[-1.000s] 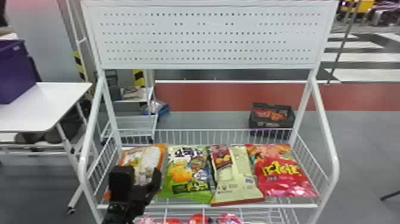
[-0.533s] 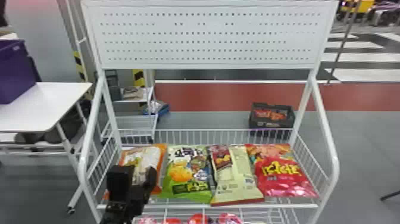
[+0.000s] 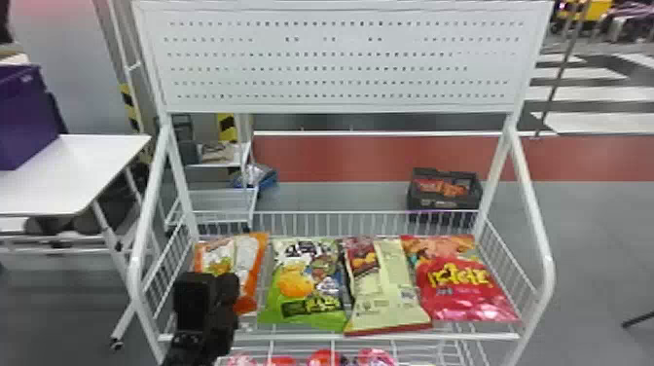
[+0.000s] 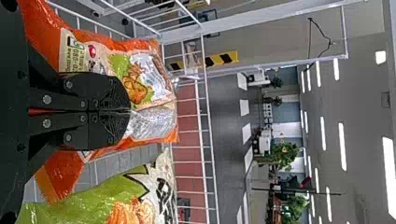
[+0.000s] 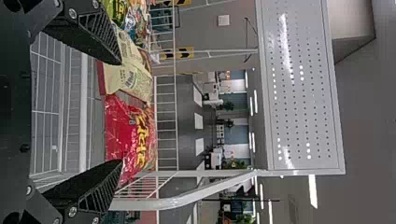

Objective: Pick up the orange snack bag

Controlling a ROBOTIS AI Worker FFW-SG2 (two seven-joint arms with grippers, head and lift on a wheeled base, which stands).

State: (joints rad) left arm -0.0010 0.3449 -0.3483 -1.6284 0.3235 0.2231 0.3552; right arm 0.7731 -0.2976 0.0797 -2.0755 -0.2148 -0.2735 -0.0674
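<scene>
Orange snack bag (image 3: 252, 272) pinched in my left gripper (image 3: 210, 288).
My left jaws are closed on its creased wrapper, at the left end of the white wire basket (image 3: 292, 336), beside the green snack bag (image 3: 271, 311); my right gripper (image 5: 122, 112) stands wide open.
</scene>
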